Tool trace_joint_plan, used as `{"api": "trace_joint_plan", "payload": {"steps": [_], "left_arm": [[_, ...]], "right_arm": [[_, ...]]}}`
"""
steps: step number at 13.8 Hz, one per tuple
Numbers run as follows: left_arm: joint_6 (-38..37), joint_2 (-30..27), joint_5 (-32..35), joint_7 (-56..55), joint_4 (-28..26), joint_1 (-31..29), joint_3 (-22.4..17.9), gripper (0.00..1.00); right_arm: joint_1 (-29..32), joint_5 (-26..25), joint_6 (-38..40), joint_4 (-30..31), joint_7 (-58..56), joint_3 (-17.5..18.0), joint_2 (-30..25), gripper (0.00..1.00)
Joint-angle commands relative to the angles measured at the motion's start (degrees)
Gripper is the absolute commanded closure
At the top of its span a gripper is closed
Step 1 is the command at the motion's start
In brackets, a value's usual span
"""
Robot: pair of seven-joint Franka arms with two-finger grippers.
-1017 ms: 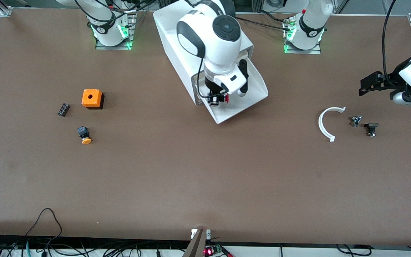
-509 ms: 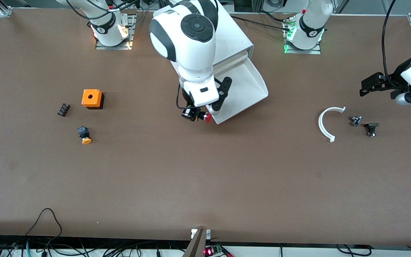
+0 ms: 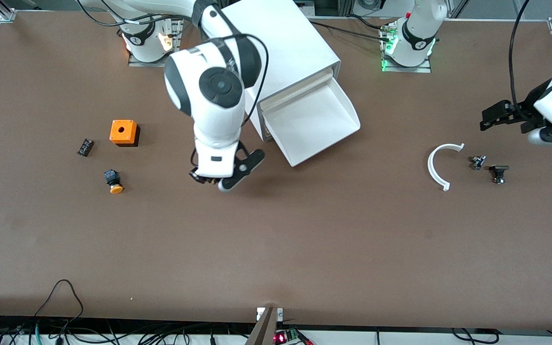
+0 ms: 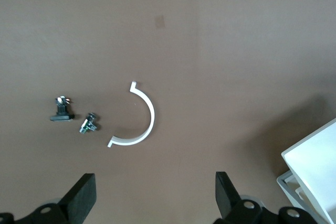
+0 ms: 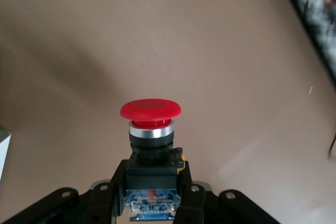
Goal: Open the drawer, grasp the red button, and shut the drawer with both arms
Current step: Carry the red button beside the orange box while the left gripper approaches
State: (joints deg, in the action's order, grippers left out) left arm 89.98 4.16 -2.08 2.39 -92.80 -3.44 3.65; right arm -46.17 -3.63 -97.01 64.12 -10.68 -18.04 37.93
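The button [image 5: 150,150] sits pinched by its black body in the right gripper [image 3: 209,179], red cap pointing away from the wrist — held in the air over bare brown table [image 3: 276,249], at about eight o'clock from the open drawer [image 3: 312,122]. The left gripper [image 4: 152,195] waits, fingers spread, over the table's left-arm end — above a white curved piece [image 3: 439,165].

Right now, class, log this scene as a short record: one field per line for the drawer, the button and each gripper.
drawer: pulled out of the cabinet, nothing seen in it
button: red cap, clamped by its black body
right gripper: shut on the button, over bare table
left gripper: open, waiting over the table by the white curved piece
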Motion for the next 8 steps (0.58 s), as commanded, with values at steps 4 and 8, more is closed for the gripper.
{"api": "trace_joint_plan", "payload": {"steps": [4,8], "left_arm": [[3.68,8.67,-14.69,-1.25,-1.92,0.71,0.74,0.0],[18.61,12.18,-17.17,-5.09,-8.52,5.71,1.45,0.0]], "right_arm": [[8.53,9.23,-3.35,15.93,11.2,0.81,-9.09,0.87],[14.08,8.99,-10.71,27.77,12.97,3.35,-13.48,0.87]]}}
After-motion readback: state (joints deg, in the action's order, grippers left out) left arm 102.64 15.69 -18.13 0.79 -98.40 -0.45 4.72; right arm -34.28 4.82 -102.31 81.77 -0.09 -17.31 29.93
